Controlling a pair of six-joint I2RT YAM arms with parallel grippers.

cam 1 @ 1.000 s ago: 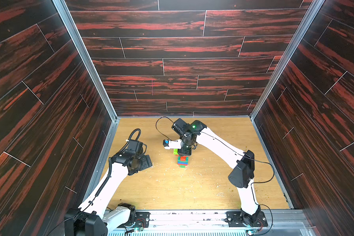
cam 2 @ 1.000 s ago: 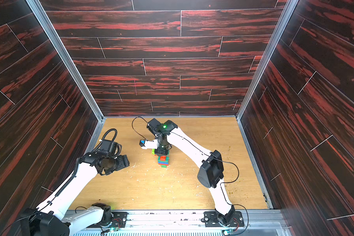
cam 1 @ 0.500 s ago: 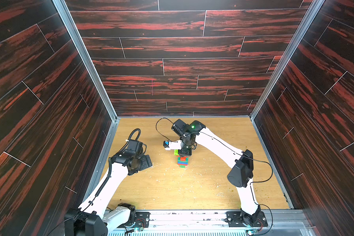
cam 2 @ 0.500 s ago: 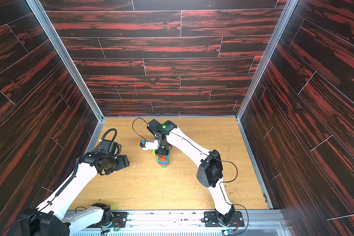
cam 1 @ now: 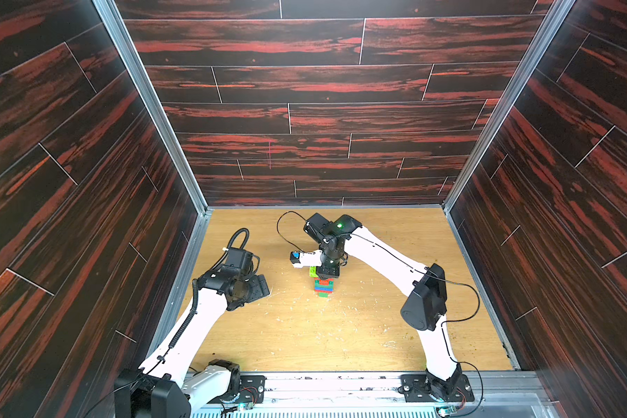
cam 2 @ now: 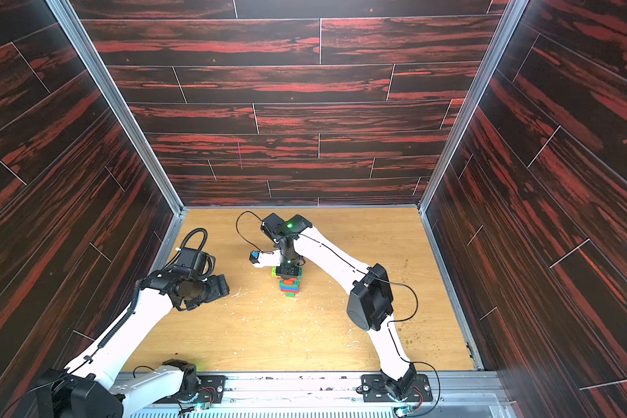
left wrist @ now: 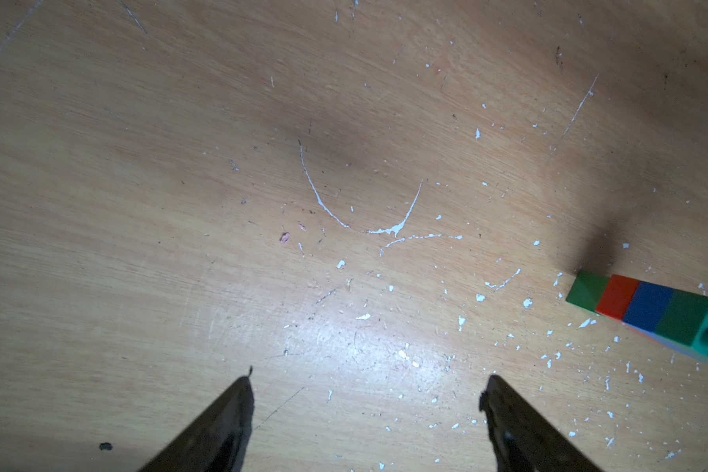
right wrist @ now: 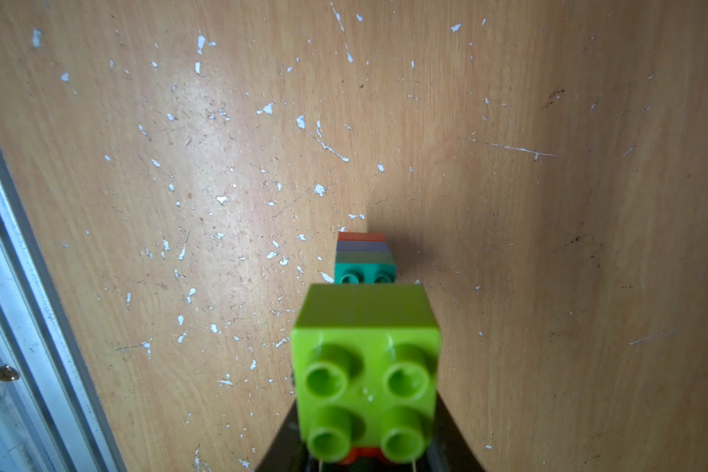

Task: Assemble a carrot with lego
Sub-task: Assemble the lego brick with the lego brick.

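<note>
The carrot (cam 1: 323, 286) is a stack of lego standing on the wooden table with its small green tip (left wrist: 585, 292) down, then red, blue and teal bands. A lime brick (right wrist: 364, 359) is held above its upper, wide end. My right gripper (cam 1: 328, 271) reaches down over that end and is shut on a separate lego piece, a dark finger on each side of the lime brick. In both top views my left gripper (cam 1: 259, 287) hangs to the left of the carrot, apart from it. It is open (left wrist: 366, 384) over bare table with nothing between its fingers.
White flecks and scratches cover the table (cam 1: 304, 336). Dark panelled walls close in the left, right and back sides. A metal rail (cam 1: 341, 383) with both arm bases runs along the front edge.
</note>
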